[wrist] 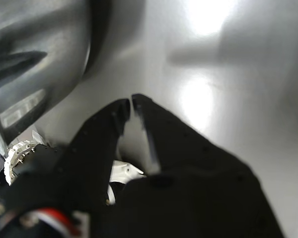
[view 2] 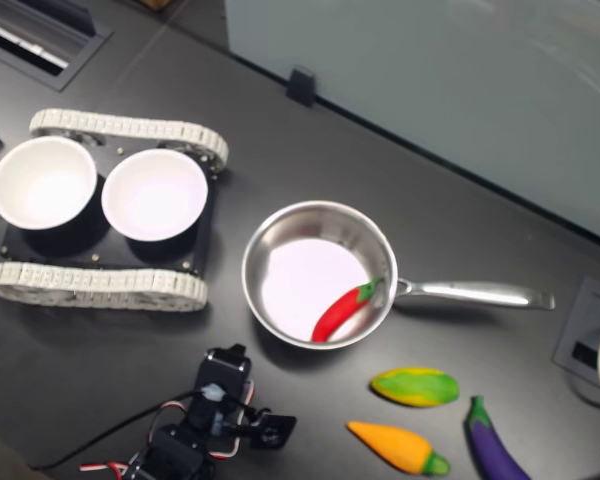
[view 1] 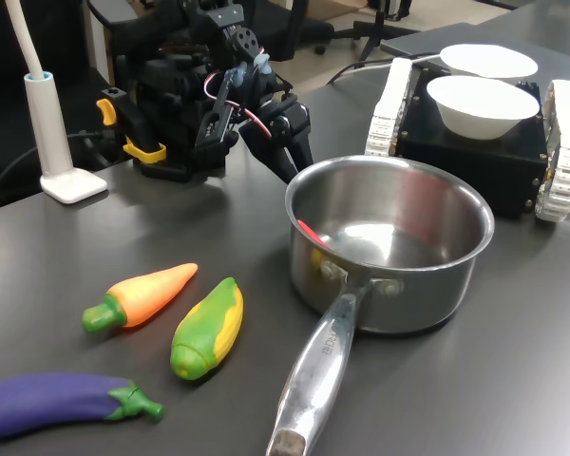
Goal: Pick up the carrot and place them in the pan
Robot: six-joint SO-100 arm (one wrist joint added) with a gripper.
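Note:
The orange carrot [view 1: 142, 294] with a green stem end lies on the dark table, at the first exterior view's left, beside the corn. It also shows low in the second exterior view [view 2: 395, 447]. The steel pan [view 1: 389, 237] [view 2: 315, 275] stands mid-table and holds a red toy chili [view 2: 345, 310]. My gripper [wrist: 130, 101] is shut with nothing between its black fingers. It hangs just above the table by the pan's outer wall [wrist: 39, 64], away from the carrot [view 1: 293, 157] [view 2: 278, 428].
A green-and-yellow corn [view 1: 209, 328] and a purple eggplant [view 1: 57, 404] lie near the carrot. The pan's long handle [view 1: 313, 380] points toward the front edge. Two white bowls [view 2: 42, 182] [view 2: 155, 193] sit on a tracked black base [view 2: 100, 285]. A white lamp stand [view 1: 62, 176] is at the first exterior view's left.

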